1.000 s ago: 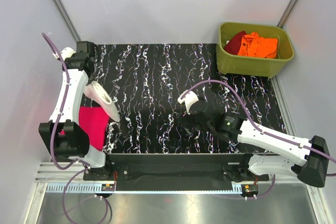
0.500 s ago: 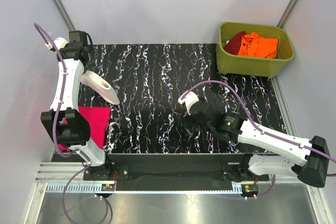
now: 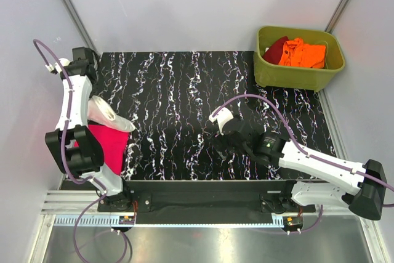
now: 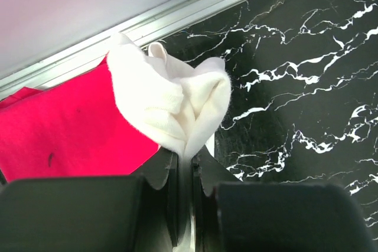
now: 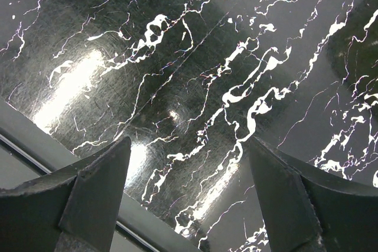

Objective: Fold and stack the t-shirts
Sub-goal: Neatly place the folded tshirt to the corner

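**Top external view.** The left arm [image 3: 72, 100] reaches along the left edge of the black marbled table [image 3: 184, 90]. A bunched white t-shirt [image 3: 109, 115] sits at its end. The jaws themselves are hidden here behind the arm and the cloth. Just nearer the bases, a magenta t-shirt [image 3: 109, 147] lies flat at the table's left near corner, partly under the arm. At the far right corner, an olive-green tub [image 3: 271, 75] holds an orange t-shirt [image 3: 303, 53] and a dark red t-shirt [image 3: 276, 47]. The right gripper [image 3: 223, 143] is poised over bare table near the front centre, well apart from every shirt.

**Left wrist view.** The left gripper [image 4: 189, 160] is clamped on the white t-shirt, which bulges out beyond the fingertips in soft folds. The magenta t-shirt spreads to the left, beside a metal rail [image 4: 177, 10]. Whether the white cloth touches it cannot be told.

**Right wrist view.** The right gripper's fingers [image 5: 100, 187] stand wide apart with nothing between them, and only the marbled surface shows beneath.
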{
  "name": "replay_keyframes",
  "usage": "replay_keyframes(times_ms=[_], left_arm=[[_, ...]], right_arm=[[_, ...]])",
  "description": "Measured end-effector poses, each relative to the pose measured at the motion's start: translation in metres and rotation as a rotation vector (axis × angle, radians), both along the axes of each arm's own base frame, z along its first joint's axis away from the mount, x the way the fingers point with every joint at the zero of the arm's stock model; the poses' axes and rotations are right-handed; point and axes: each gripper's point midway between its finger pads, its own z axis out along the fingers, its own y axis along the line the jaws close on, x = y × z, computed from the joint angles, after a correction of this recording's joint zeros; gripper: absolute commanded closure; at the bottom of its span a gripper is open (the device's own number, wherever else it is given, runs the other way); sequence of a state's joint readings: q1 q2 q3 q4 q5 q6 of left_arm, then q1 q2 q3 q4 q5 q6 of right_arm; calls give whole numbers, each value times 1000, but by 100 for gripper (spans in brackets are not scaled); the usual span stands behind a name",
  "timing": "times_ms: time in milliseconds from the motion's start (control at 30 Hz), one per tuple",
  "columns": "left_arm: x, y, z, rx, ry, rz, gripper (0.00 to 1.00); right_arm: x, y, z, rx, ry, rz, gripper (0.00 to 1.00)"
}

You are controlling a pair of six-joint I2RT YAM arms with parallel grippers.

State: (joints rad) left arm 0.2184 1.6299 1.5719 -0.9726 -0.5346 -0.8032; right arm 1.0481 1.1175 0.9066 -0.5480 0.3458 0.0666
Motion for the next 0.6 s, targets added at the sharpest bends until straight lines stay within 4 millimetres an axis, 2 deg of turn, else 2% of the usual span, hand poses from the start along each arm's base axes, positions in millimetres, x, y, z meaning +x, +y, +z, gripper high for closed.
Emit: replay_keyframes(times_ms=[167, 300, 600], left_arm=[[-4, 2, 4, 4, -9, 5, 100], [-15, 7, 7, 10, -6, 12, 100], [-61, 21, -6, 7, 42, 75, 100]], right_arm=[[0, 0, 0, 1, 1, -1, 13], [0, 0, 0, 0, 2, -2, 12], [-1, -2, -2, -7, 8, -1, 12]])
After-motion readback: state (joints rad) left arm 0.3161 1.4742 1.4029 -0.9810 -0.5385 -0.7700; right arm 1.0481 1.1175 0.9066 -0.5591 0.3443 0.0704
